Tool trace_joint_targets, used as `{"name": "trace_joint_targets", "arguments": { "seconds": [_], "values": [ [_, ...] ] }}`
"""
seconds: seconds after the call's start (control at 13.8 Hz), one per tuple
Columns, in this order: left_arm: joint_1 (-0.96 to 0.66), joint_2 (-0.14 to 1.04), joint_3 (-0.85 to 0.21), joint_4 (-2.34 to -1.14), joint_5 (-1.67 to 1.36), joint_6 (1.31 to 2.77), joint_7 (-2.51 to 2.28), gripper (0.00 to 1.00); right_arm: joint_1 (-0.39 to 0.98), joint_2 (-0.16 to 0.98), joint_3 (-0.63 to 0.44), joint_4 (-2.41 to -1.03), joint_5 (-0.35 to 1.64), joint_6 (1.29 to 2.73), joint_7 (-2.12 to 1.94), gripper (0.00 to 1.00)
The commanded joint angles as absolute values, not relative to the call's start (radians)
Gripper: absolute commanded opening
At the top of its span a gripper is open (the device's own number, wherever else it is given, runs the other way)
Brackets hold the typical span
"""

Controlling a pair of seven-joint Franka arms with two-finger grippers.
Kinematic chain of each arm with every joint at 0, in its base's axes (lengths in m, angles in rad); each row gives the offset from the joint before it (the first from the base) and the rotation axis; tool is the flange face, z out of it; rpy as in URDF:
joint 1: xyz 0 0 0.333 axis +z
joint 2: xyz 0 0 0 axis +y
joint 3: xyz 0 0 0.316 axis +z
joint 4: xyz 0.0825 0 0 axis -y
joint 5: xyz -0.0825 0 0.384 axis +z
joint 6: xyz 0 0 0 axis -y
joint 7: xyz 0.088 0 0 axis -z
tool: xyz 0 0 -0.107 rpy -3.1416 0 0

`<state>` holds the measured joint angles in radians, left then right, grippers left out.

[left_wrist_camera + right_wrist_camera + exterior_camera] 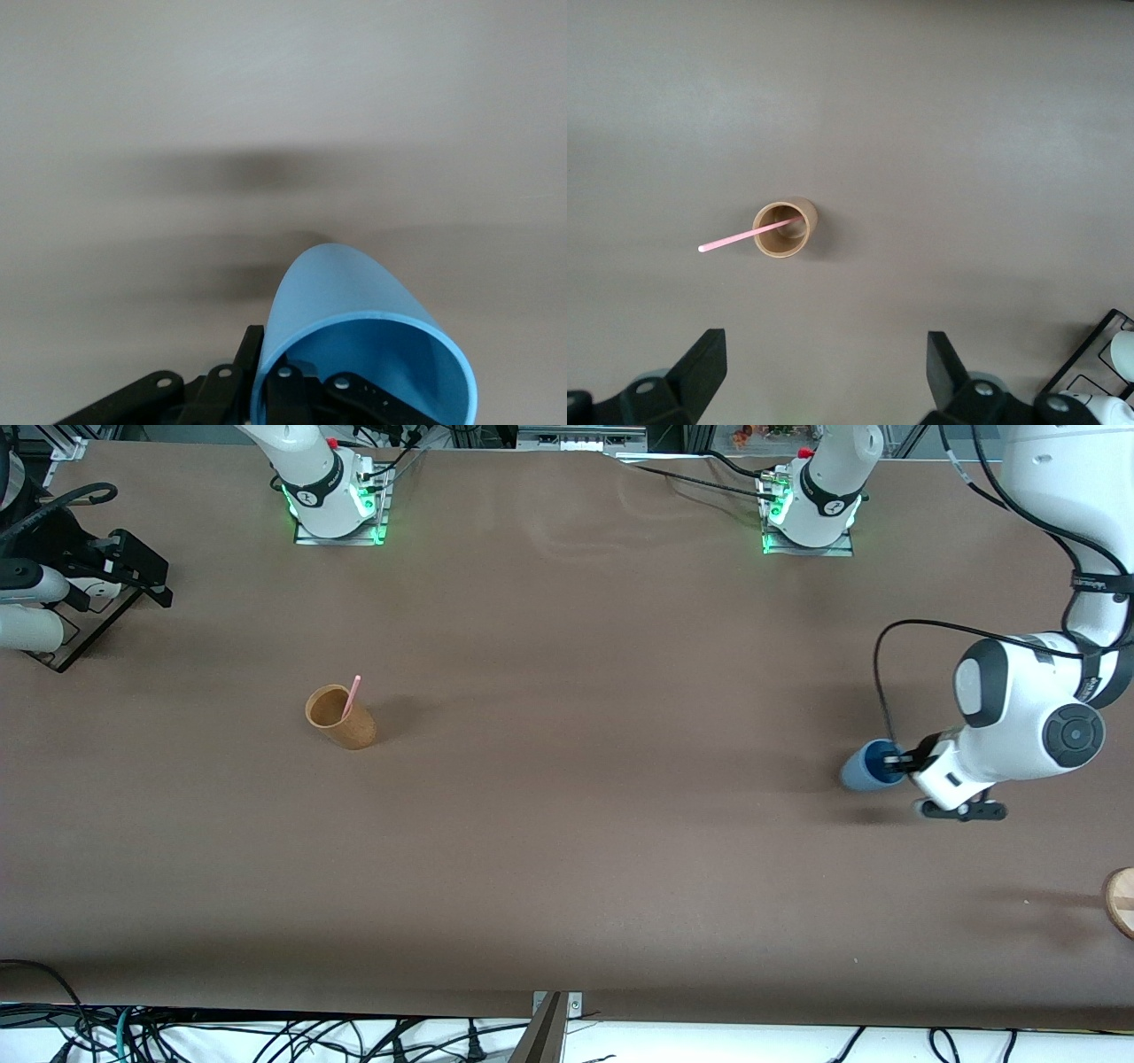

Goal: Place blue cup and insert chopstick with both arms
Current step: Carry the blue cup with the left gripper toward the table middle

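Blue cup (pixel 861 769), tilted, toward the left arm's end of the bench (pixel 567 850), clamped at its rim by the left gripper (pixel 897 763), fingers partly hidden inside. Chopstick (pixel 352 694) stands in tan cup (pixel 342 717); right gripper (pixel 824 372) hovers above, spread wide, holding nothing.

Brown table (pixel 567 850), tan cup (pixel 341 717)

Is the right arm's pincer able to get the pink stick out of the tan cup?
Probably yes. The right pincer hangs open high above the tan cup, and the stick pokes out over the rim with nothing covering it.
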<state>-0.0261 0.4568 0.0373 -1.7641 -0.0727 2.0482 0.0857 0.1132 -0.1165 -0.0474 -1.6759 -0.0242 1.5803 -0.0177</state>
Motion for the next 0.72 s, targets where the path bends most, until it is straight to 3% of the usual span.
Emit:
{"name": "trace_joint_targets", "arguments": {
  "seconds": [0.0,0.43,0.65],
  "values": [
    [-0.200,0.451,0.048,-1.674,-0.142,1.983,-0.035,0.00,0.114,-0.114,-0.049,-1.657,-0.023,1.565,-0.006,1.00],
    [-0.572,0.619,0.051,-1.401,-0.144,1.980,-0.363,0.00,0.109,-0.112,-0.049,-1.657,-0.028,1.566,-0.006,1.00],
    [-0.649,0.738,0.048,-1.283,-0.150,1.983,-0.489,0.00,0.107,-0.107,-0.051,-1.657,-0.029,1.566,-0.009,1.00]
  ]
}}
